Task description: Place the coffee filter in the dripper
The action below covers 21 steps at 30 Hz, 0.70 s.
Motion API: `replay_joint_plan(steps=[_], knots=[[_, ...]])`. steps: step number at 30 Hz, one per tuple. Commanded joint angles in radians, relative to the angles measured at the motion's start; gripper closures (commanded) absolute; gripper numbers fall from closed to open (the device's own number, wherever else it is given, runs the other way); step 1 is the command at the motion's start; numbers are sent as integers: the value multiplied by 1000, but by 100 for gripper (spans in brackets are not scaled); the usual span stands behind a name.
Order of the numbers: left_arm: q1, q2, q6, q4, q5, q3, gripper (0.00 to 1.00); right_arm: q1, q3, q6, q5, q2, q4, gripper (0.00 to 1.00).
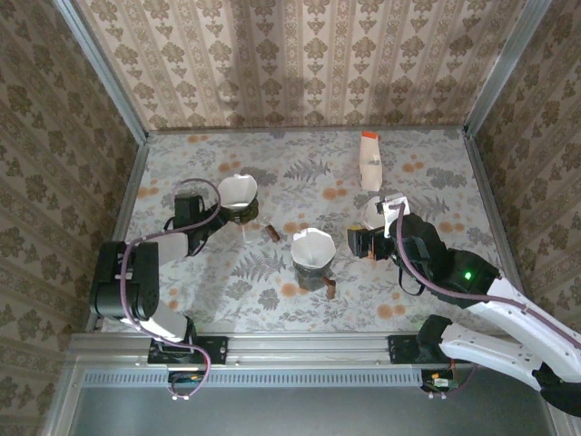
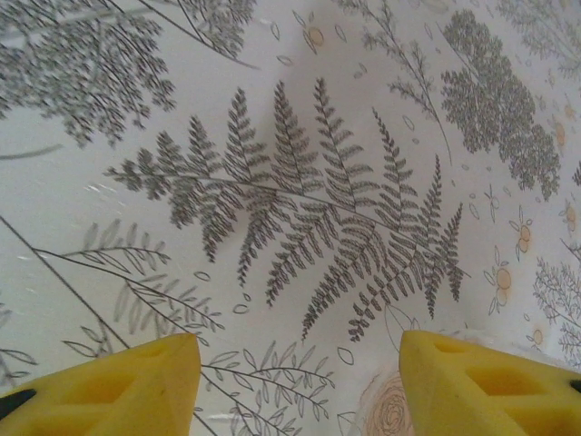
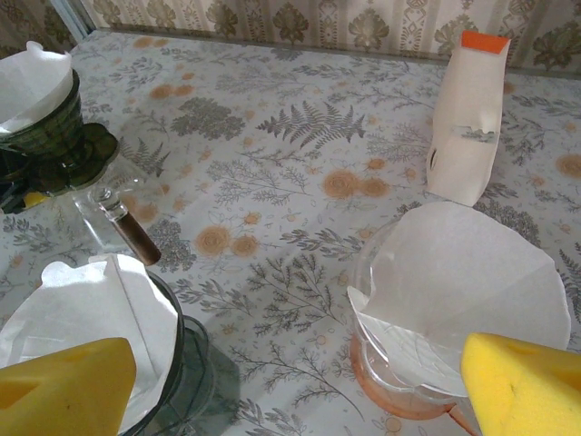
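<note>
A white coffee filter sits folded and tilted inside a clear dripper with an orange base; in the top view this dripper is partly hidden by my right arm. My right gripper is open, high over the table between the clear dripper and a dark dripper lined with a filter. It holds nothing, and in the top view the right gripper lies just right of that dark dripper. My left gripper is open over bare patterned cloth. In the top view it is near the left side.
A third dark dripper with a filter stands at the back left, its glass handle with a brown tip pointing toward the middle. A white filter pack with an orange top stands at the back right. Papered walls enclose the table.
</note>
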Motion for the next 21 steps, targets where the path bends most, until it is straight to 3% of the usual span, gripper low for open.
replay_joint_plan(steps=[1, 13, 21], knots=[[-19, 20, -29, 29, -4, -14, 39, -8, -8, -18, 35, -11, -14, 6], [-123, 62, -57, 61, -20, 29, 41, -13, -24, -11, 29, -12, -2, 6], [-68, -58, -30, -35, -71, -4, 34, -13, -30, -6, 23, -10, 8, 6]])
